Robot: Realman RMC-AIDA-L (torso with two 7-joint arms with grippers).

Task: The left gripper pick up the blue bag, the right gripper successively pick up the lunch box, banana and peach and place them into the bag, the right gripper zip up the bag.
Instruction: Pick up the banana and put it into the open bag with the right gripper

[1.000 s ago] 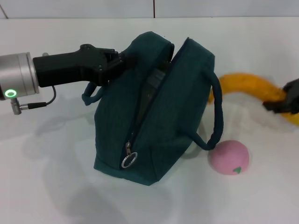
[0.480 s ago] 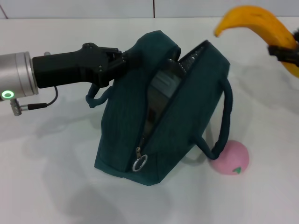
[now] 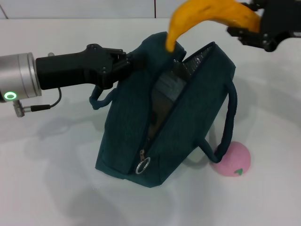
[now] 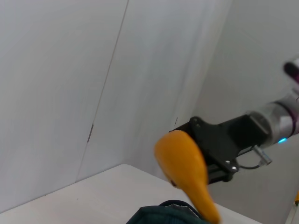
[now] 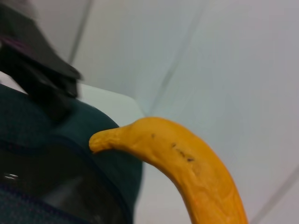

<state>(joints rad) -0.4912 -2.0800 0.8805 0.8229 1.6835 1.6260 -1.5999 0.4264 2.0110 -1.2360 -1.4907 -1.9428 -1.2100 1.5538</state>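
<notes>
Hidden or cut off: the right gripper point(image 3: 263, 29) is clipped by the top and right edges of the head view, and the far end of the banana point(image 3: 207, 16) disappears behind its fingers. The lunch box point(image 3: 167, 84) shows only as a pale, glossy patch through the bag's open mouth — outline unclear. The left gripper point(image 3: 123, 63) has its fingertips buried in fabric, so their gap is not readable, yet they are clamped on the upper left rim of the blue bag point(image 3: 136, 127).

The bag stands on the white table point(image 3: 47, 179), unzipped, with the metal ring pull point(image 3: 142, 166) low at the near end. The right claw grips the banana in the air, above and right of the opening; the banana's free tip curves down to just over the bag's top left edge. The peach point(image 3: 233, 159) rests on the table, just beside the bag's right handle point(image 3: 229, 123) — contact uncertain.
</notes>
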